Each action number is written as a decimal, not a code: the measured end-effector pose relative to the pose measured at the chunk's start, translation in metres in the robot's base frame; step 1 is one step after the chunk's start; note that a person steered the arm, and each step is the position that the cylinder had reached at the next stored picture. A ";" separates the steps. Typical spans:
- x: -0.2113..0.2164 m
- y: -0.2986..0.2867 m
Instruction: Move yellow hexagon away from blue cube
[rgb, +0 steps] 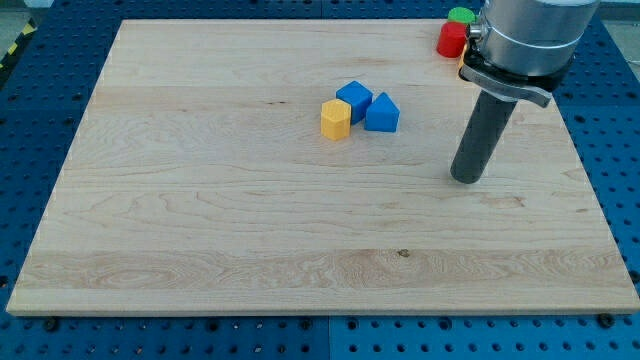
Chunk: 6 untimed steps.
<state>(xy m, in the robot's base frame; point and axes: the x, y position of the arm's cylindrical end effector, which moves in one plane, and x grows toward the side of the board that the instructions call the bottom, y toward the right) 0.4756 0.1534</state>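
Three blocks, yellow hexagon (336, 119) touching blue cube (354, 100); my tip (465, 179) well right, no jaws.

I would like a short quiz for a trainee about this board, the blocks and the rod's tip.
1. True or false: the yellow hexagon touches the blue cube.
2. On which side of the blue blocks is my tip: A the view's left, B the view's right?
3. Fill in: near the view's top right, a green block sits by a ___ block.

Key:
1. True: they sit pressed together, with another blue block on the cube's right.
2. B, apart from all blocks.
3. Red.
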 end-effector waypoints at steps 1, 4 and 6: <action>-0.007 -0.045; -0.041 -0.133; -0.040 -0.087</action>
<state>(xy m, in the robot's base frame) 0.4353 0.0661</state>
